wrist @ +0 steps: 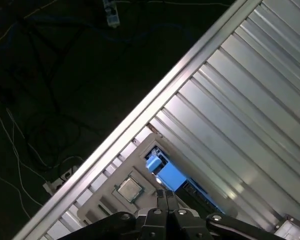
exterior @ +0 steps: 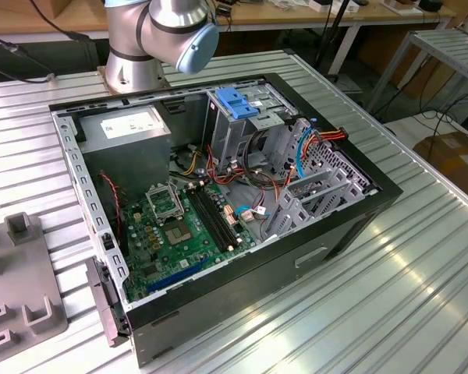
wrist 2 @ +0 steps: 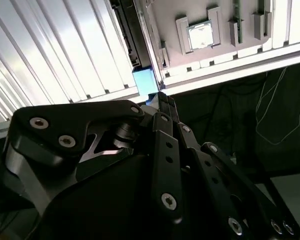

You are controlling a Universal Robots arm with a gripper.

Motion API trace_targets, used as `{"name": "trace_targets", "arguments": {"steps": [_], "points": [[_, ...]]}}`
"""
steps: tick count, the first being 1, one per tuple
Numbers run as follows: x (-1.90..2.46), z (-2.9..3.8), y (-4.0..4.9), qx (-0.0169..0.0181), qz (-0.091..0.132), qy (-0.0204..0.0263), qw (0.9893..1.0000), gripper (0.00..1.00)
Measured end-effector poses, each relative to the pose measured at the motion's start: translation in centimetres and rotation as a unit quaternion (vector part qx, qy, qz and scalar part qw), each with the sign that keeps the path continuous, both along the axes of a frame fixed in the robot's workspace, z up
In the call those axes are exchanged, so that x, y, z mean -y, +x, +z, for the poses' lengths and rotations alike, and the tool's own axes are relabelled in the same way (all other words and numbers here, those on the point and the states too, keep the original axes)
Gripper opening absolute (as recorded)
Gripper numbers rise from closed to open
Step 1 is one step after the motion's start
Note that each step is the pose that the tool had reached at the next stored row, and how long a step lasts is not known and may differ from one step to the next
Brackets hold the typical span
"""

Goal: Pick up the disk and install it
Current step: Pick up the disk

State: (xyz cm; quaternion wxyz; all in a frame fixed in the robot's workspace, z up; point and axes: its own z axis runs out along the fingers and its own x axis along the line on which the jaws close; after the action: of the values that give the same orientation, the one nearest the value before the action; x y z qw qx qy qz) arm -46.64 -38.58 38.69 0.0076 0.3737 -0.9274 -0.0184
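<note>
The disk lies in a grey fixture tray (wrist: pixel 107 200) near the table's edge. Its bright blue end tab (wrist: pixel 165 172) and a strip of its black body (wrist: pixel 197 192) show in the first wrist view. In the second wrist view the blue tab (wrist 2: pixel 144 82) sits at the end of a long black body (wrist 2: pixel 127 35). My gripper (wrist: pixel 166 196) hangs above that blue end, apart from it. Its black fingers are pressed together with nothing between them, and their tips (wrist 2: pixel 162 99) point at the tab.
An open computer case (exterior: pixel 359 210) rests on the ribbed metal table (exterior: pixel 421 296), with a motherboard, cables and a grey drive cage with a light-blue latch (exterior: pixel 238 101). A silver processor chip (wrist: pixel 130 190) sits in the fixture tray (exterior: pixel 23 296). Past the table edge there is dark floor with cables.
</note>
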Motion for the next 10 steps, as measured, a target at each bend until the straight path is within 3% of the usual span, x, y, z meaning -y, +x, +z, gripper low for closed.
{"name": "trace_targets", "arguments": {"steps": [4,5,6,8,9,10], "points": [[0.0,-0.08,0.0,0.0,0.04,-0.0001,0.9992,0.1],[0.0,-0.1,0.0,0.0,0.049,-0.0001,0.9988,0.1],[0.0,-0.13,0.0,0.0,0.067,-0.0001,0.9978,0.1],[0.0,-0.19,0.0,0.0,0.1,-0.0001,0.9949,0.1],[0.0,-0.23,0.0,0.0,0.126,-0.0001,0.992,0.1],[0.0,-0.29,0.0,0.0,0.154,-0.0001,0.9881,0.1]]}}
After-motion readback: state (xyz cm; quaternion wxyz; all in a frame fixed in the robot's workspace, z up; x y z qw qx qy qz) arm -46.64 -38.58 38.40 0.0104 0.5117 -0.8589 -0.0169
